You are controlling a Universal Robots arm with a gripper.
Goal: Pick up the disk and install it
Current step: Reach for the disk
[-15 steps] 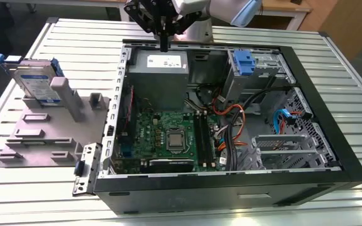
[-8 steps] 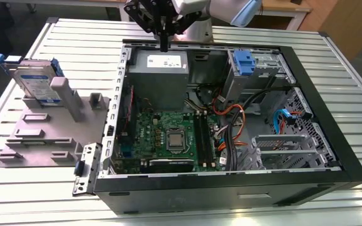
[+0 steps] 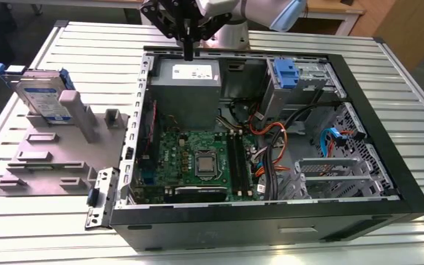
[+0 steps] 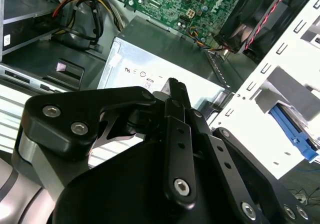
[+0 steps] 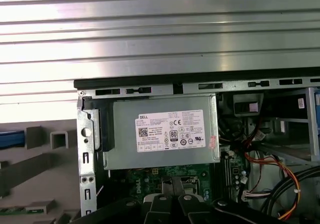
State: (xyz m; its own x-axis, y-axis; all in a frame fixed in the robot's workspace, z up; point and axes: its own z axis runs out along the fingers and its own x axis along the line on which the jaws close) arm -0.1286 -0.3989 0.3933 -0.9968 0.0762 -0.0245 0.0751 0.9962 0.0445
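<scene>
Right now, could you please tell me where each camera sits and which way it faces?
Exterior view: off the arm, high, looking down into the open case; the disk stands at the exterior view's left; the arm and gripper hang over the power supply.
First wrist view: on the arm, looking down at the power supply and table; the gripper shows.
Second wrist view: on the arm, behind the gripper, looking along it to the power supply.
Shared: all three show the power supply and the shut gripper.
</scene>
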